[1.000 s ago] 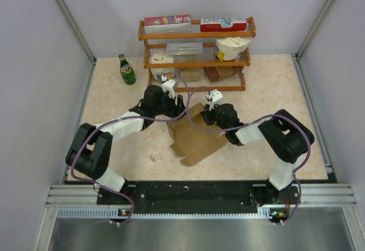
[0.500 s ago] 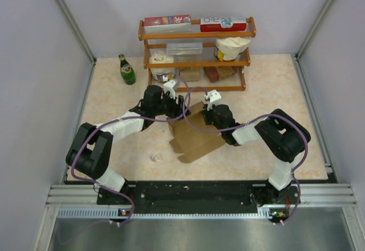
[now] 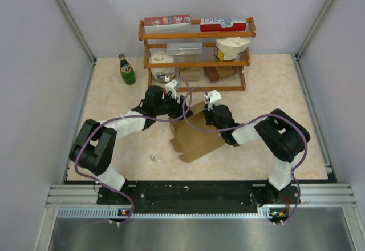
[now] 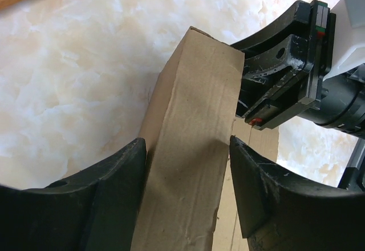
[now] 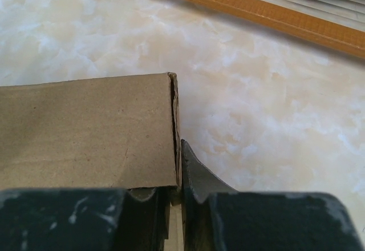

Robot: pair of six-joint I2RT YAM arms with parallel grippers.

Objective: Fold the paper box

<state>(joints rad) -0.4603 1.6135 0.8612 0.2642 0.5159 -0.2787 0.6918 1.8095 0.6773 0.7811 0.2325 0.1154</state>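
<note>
The kraft-brown paper box [image 3: 195, 137] lies part-folded in the middle of the table, one end raised between the two grippers. My left gripper [image 3: 174, 106] is at its far left corner. In the left wrist view my left gripper [image 4: 188, 145] is part open, with its fingers on either side of a raised folded panel of the box [image 4: 191, 148]. My right gripper [image 3: 210, 113] is at the far right corner. In the right wrist view my right gripper [image 5: 174, 188] is pinched on the edge of an upright cardboard wall [image 5: 85, 131]. The right gripper also shows in the left wrist view [image 4: 296, 74].
A wooden shelf [image 3: 197, 64] stands at the back with red-and-white cartons [image 3: 167, 21], a white bag and small blocks on it. Its rail shows in the right wrist view [image 5: 256, 8]. A green bottle [image 3: 126, 70] stands at the back left. A small scrap [image 3: 154, 157] lies near the front.
The right gripper has shifted a little left and away, and the box's near part has drawn in and lies flatter. The left gripper has hardly moved.
</note>
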